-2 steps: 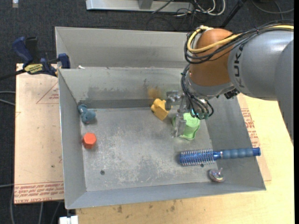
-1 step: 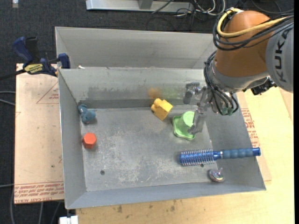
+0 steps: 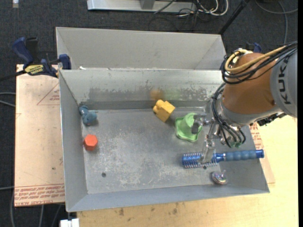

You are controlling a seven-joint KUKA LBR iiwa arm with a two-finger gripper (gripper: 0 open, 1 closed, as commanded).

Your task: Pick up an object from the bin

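My gripper (image 3: 207,161) reaches down at the right side of the bin, its thin fingers coming down onto a blue brush (image 3: 220,158) that lies flat, bristle head to the left and handle to the right. The fingertips meet the brush near where the bristles join the handle. A light green cup-like piece (image 3: 186,128) lies just above and left of the gripper. A small round silver thing (image 3: 218,178) lies right below the brush, near the bin's front wall.
A yellow block (image 3: 164,109) sits by the back wall at the middle. At the left lie an orange-red cap (image 3: 90,141) and a small grey-blue piece (image 3: 88,117). The orange arm cover hangs over the bin's right edge.
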